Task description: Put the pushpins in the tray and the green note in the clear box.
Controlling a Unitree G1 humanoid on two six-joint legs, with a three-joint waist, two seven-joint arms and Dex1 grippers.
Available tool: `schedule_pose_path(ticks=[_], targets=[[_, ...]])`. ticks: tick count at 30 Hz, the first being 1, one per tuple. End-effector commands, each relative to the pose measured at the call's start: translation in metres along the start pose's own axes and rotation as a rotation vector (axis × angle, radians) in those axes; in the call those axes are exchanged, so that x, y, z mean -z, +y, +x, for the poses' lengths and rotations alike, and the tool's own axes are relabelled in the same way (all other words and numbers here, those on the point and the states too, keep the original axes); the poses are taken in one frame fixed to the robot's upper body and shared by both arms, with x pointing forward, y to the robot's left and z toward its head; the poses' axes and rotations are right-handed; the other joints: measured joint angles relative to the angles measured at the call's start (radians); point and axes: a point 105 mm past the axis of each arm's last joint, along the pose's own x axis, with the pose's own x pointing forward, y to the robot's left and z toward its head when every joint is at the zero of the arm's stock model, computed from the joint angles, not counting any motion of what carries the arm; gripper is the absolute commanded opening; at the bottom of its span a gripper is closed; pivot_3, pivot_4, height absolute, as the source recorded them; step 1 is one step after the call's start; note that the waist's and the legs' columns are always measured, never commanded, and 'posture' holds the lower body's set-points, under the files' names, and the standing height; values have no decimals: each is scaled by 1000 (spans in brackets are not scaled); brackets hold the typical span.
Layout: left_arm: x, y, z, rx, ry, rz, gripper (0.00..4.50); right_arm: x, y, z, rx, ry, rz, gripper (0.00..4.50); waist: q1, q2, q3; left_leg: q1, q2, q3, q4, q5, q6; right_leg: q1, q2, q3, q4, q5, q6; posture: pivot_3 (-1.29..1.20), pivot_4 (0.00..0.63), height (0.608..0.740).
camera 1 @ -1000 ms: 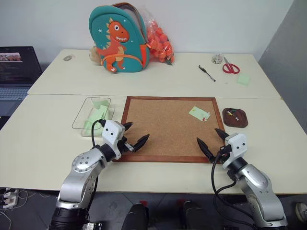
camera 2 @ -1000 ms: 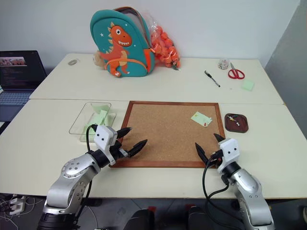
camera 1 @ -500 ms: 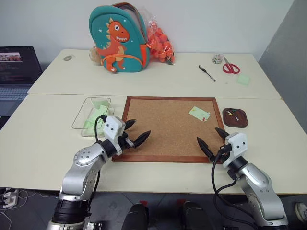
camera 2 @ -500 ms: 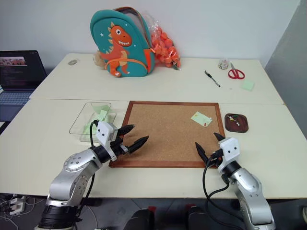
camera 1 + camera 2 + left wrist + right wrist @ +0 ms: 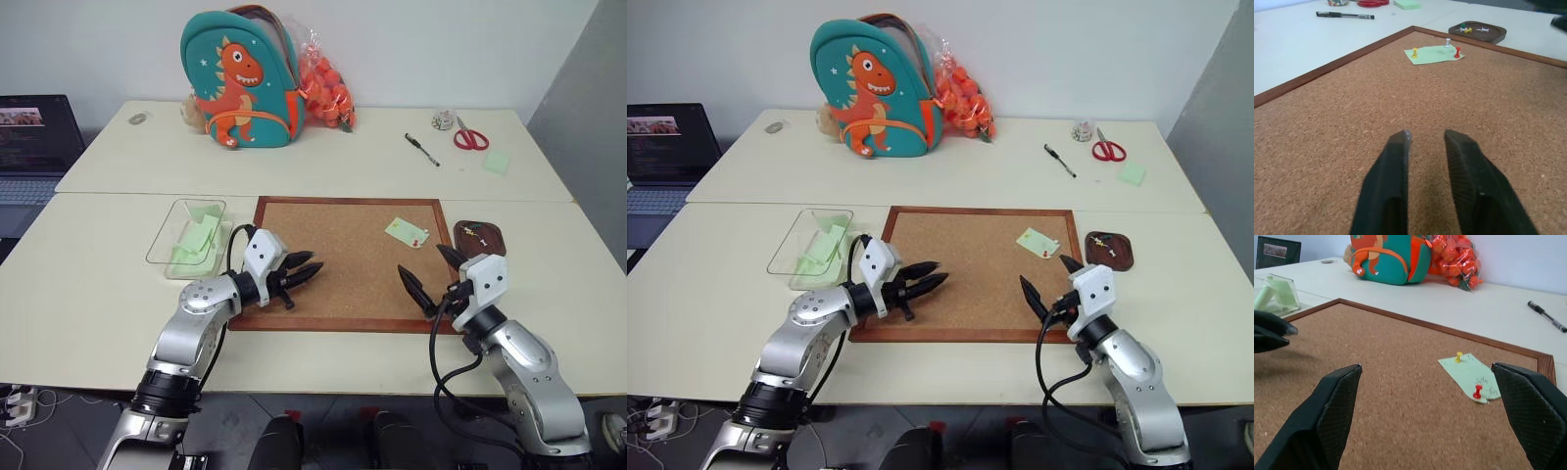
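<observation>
The grainy brown cork board in its reddish wood frame [image 5: 345, 257] lies flat on the smooth cream table [image 5: 88, 284], and both arms reach in over its near edge. The left gripper [image 5: 302, 274] hovers low over the cork near the board's left side, its two black tapered fingers [image 5: 1387, 181] drawn close with only a narrow gap between them, nothing pinched. The right gripper [image 5: 428, 274] hangs over the board's near right corner with its textured black fingers [image 5: 1327, 421] spread wide, empty.

Up in the board's far right corner sits the thin pale green oblong paper note [image 5: 407, 231], flat on the cork. It is pinned by small pushpins: a red-headed one [image 5: 1457, 52], a yellow one [image 5: 1414, 52] and a pale one [image 5: 1447, 42] stand upright in it. Just beside the board's right frame rests the glossy dark brown rounded-rectangle tray [image 5: 488, 235], shallow, with a few more small pins lying inside.

On the other side, just off the board's left frame, stands the transparent plastic box with low walls and rounded corners [image 5: 168, 235], holding some pale green paper slips [image 5: 196, 240].
</observation>
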Motion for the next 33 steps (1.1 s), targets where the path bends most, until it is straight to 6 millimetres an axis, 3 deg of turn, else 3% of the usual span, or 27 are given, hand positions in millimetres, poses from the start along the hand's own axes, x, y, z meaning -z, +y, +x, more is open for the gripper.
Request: schedule_pose_path(ticks=[1, 3, 11, 24, 33], targets=[[-9, 0, 10, 34, -9, 50, 311, -17, 0, 5, -15, -21, -30, 4500, 0, 0, 0, 0, 0, 0, 0, 0, 0, 0, 0, 0, 0, 0, 0, 0, 150, 740], [-8, 1, 13, 34, 3, 52, 6, -18, -1, 8, -16, -11, -30, 4500, 0, 0, 0, 0, 0, 0, 0, 0, 0, 0, 0, 0, 0, 0, 0, 0, 150, 740], [14, -6, 22, 83, 123, 35, 6, -25, -8, 21, -33, 11, -75, 4500, 0, 0, 0, 0, 0, 0, 0, 0, 0, 0, 0, 0, 0, 0, 0, 0, 150, 740], [26, -23, 21, 160, 173, -8, 6, -8, -26, 72, 26, 111, -18, 4500, 0, 0, 0, 0, -1, 0, 0, 0, 0, 0, 0, 0, 0, 0, 0, 0, 150, 740], [24, -21, 19, 130, 162, -4, 6, 7, -46, 101, 81, 190, 51, 4500, -2, 0, 0, 0, 0, 0, 0, 0, 0, 0, 0, 0, 0, 0, 0, 0, 150, 740]])
